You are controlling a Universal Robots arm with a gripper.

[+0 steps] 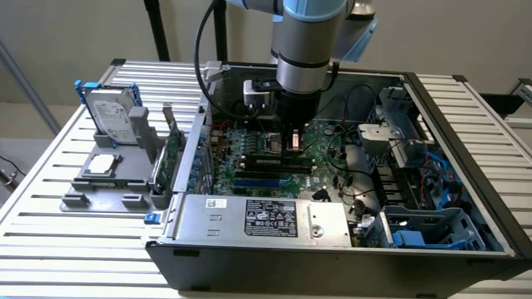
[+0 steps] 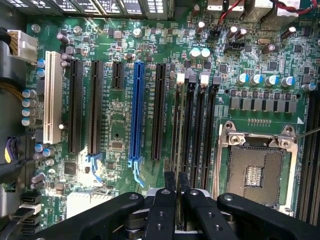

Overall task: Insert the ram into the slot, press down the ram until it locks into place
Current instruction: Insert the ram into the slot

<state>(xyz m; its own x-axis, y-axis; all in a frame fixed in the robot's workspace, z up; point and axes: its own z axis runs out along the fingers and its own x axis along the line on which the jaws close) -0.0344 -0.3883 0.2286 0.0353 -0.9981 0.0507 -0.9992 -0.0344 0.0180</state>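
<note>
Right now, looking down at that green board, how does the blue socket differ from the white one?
Colour first: the blue socket is bright blue, the white socket cream-white. The blue socket has black sockets on both sides and lies nearer the memory slots; the white socket ends the row, beside the cables. Both are long, narrow, empty and parallel.

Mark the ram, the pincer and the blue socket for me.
the ram (image 2: pixel 179 125), wrist view, on its upper edge
the pincer (image 2: pixel 177 185), wrist view, midway between its fingertips, closed on the ram
the blue socket (image 2: pixel 137 112), wrist view, middle of its long body
</note>
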